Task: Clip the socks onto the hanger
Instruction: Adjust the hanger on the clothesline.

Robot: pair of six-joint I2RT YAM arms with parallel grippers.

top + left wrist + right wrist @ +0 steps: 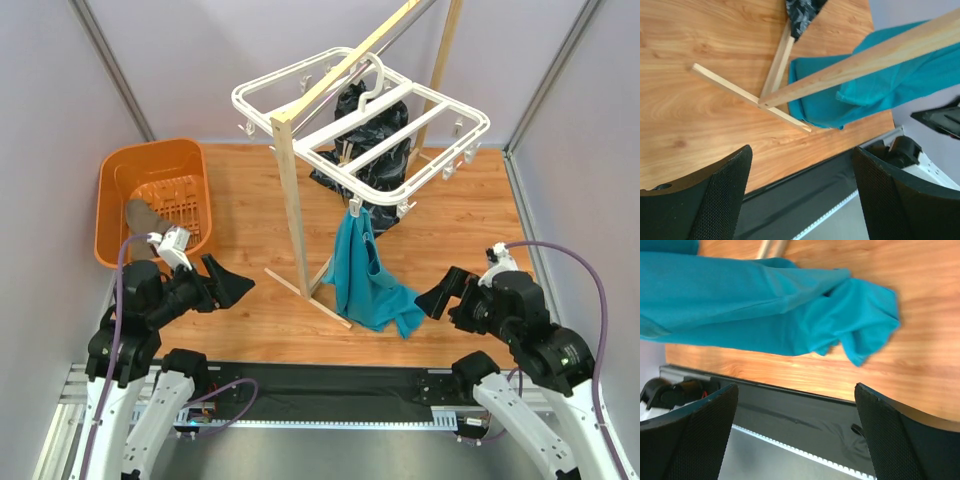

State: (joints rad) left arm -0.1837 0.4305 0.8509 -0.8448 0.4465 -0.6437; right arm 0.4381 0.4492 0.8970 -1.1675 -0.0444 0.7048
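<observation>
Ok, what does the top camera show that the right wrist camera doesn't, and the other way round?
Only the top view: the orange basket with a sock in it, the white hanger, the wooden rack, the black plastic bag and the left gripper. Only the right wrist view: the mesh inner faces of the fingers of the open right gripper. Both: the teal cloth, the wooden table and the black strip along its near edge.
</observation>
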